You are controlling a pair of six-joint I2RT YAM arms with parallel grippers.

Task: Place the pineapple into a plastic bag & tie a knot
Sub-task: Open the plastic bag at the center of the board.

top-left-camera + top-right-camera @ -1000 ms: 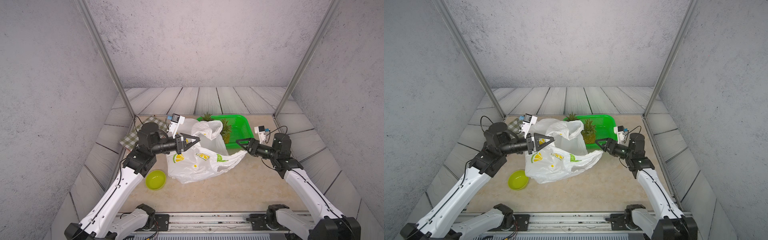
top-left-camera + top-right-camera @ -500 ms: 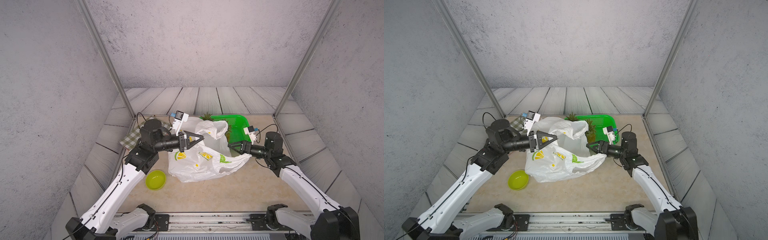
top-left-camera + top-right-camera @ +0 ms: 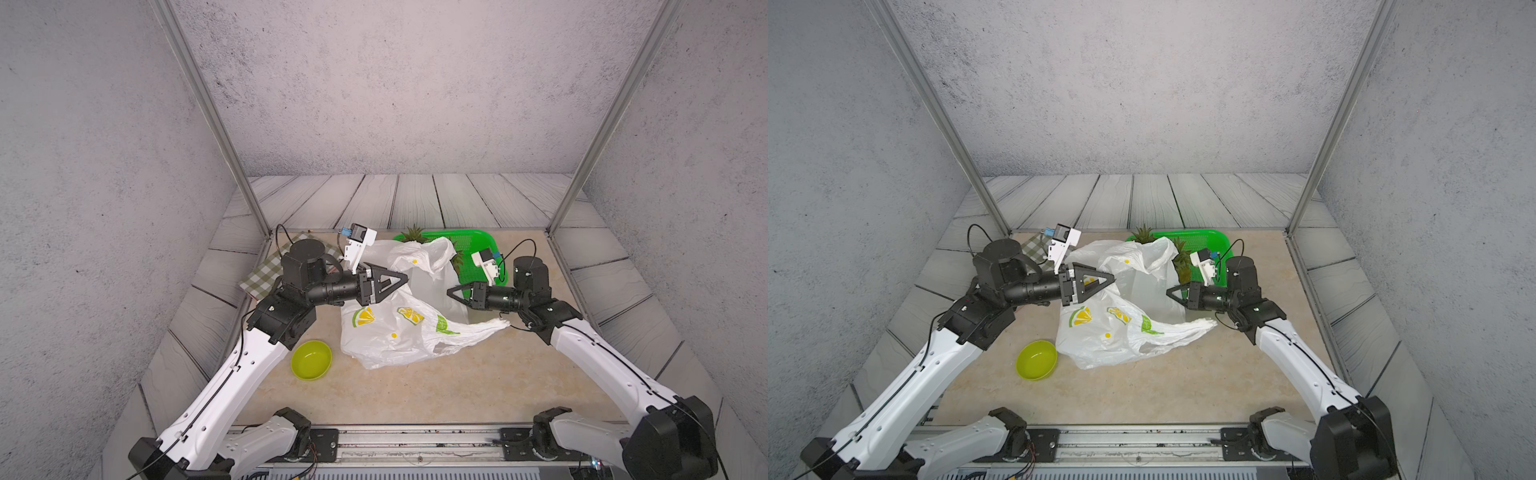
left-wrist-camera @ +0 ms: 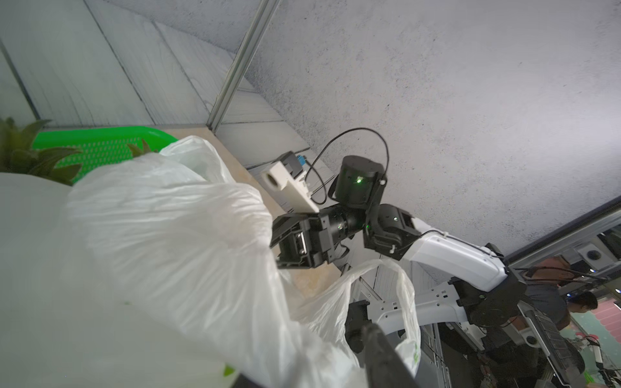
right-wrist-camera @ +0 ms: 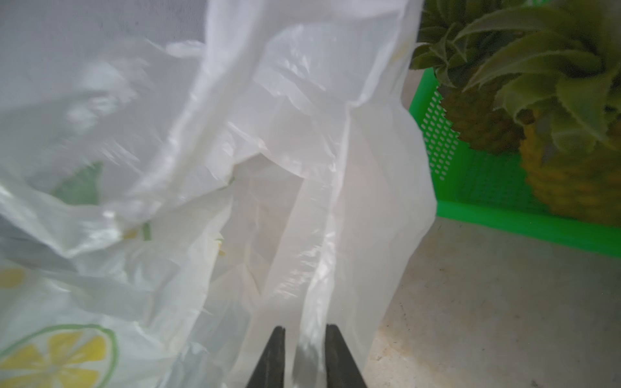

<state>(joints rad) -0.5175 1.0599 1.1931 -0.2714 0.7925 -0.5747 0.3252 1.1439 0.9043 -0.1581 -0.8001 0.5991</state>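
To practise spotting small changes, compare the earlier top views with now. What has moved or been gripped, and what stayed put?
The right gripper moved in toward the robot's left, reaching the plastic bag; its jaws are closing on a fold of it. The left gripper barely shifted at the bag's raised edge, its jaws now parted. The bowl and green basket stayed put.

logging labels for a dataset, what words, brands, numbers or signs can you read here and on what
None can be read in any view.
bag: lemon slices and green leaves only, no words showing.
green mark low on the bag, left wrist view: too blurred to tell if it is lettering.
basket, bowl, cloth: no lettering visible.
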